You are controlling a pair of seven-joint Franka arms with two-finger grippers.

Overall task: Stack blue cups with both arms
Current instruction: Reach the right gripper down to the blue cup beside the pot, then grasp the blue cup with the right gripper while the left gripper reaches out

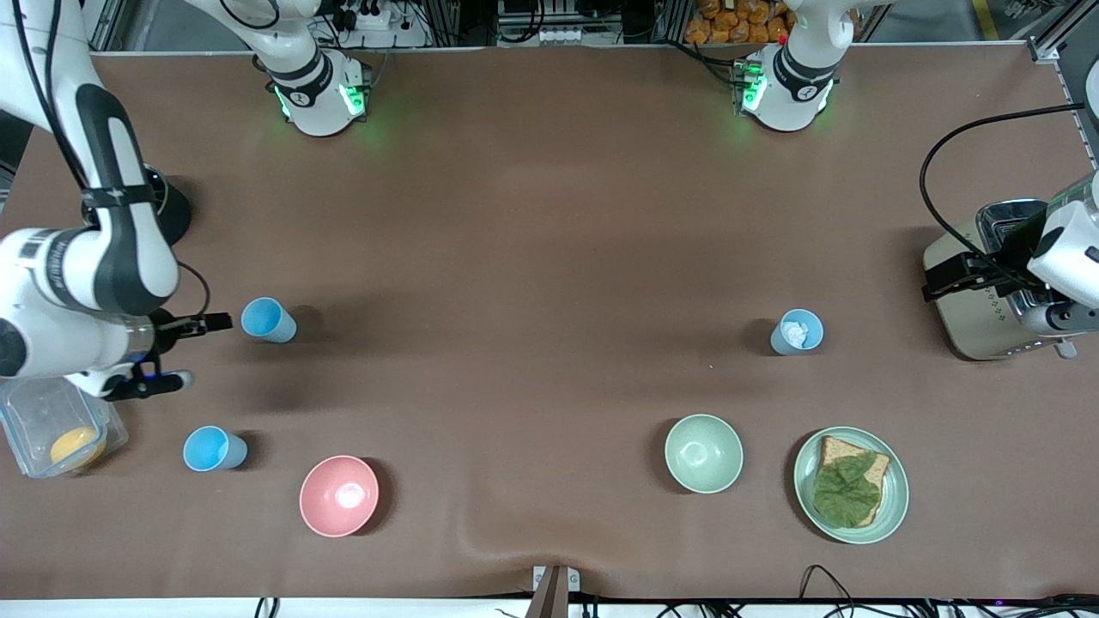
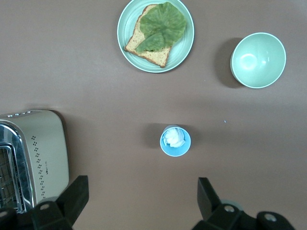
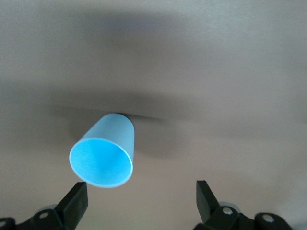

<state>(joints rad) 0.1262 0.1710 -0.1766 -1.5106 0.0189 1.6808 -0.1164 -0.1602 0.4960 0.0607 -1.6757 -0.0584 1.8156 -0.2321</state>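
No stacking is done yet: three blue cups are seen standing apart on the brown table (image 1: 549, 215), none held.

Taking the pink bowl (image 1: 338, 495) as landmark:
- One empty cup (image 1: 214, 449) stands beside it, toward the right arm's end.
- A second empty cup (image 1: 268, 319) stands farther from the front camera. The right gripper (image 1: 185, 350) is held just beside this cup, jaws spread and empty.
- The third cup (image 1: 797, 332) (something white and crumpled inside) is well apart, toward the left arm's end.
- The left gripper (image 1: 957, 279) is over the toaster (image 1: 979, 318), jaws spread.

The cups are smooth, tapered plastic. The bowl is round and glossy.
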